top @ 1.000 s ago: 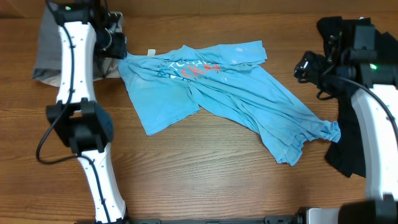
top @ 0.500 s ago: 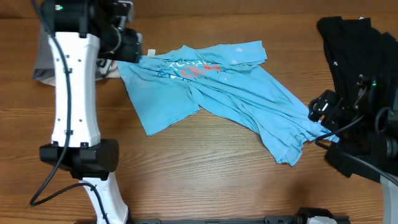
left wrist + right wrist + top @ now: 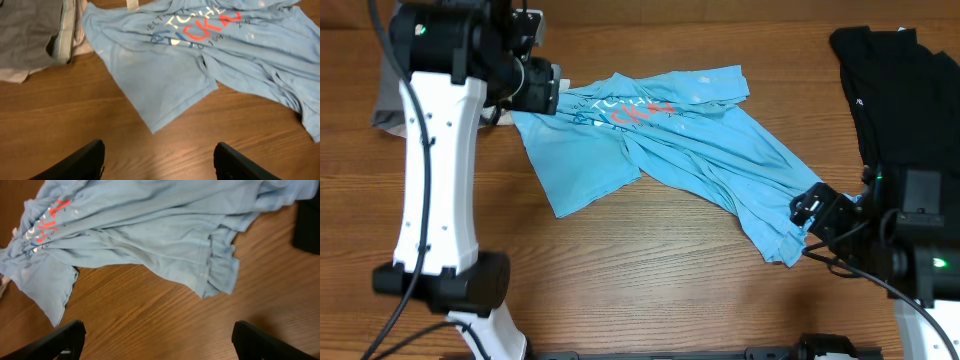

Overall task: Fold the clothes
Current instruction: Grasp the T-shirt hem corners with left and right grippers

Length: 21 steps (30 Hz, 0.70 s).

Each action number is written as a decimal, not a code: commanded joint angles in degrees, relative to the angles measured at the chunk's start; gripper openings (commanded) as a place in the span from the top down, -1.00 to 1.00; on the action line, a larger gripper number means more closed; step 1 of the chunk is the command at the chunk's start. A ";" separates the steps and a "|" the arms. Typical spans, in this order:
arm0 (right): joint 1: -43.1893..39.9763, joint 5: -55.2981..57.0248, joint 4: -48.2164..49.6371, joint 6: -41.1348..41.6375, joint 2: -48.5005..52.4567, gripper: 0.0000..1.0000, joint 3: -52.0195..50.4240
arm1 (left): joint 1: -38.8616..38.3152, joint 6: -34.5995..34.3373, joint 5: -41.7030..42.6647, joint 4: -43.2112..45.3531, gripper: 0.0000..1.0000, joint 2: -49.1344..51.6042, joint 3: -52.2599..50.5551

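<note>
A light blue T-shirt (image 3: 670, 150) with red and white lettering lies crumpled and spread across the middle of the wooden table; it also shows in the left wrist view (image 3: 200, 55) and the right wrist view (image 3: 150, 230). My left gripper (image 3: 535, 85) hovers at the shirt's far left edge, by the collar, open and empty (image 3: 160, 150). My right gripper (image 3: 810, 212) hovers by the shirt's bunched lower right corner, open and empty (image 3: 160, 330). Grey and beige pieces (image 3: 385, 105) lie at the far left. A black garment (image 3: 910, 90) lies at the right.
The grey and beige pile (image 3: 30, 35) sits just left of the shirt's collar. The black garment (image 3: 307, 227) runs along the table's right side, partly under my right arm. Bare wood (image 3: 650, 280) shows in front of the shirt.
My left gripper has moved right, to the shirt's collar edge. My right arm has swung from the back right down to the shirt's lower right corner.
</note>
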 commanded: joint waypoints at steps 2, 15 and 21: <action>2.12 -4.04 3.98 0.39 1.07 -0.94 -5.29 | 0.20 -1.33 -1.51 -0.07 -0.46 -2.51 -6.05; 14.82 4.26 6.10 6.60 4.92 -0.99 -7.56 | -1.53 -1.99 -1.22 13.07 -0.49 -2.51 -29.79; 15.08 4.61 7.78 7.72 4.92 -1.00 -10.99 | -4.00 -2.91 1.18 19.63 -0.50 -2.51 -38.01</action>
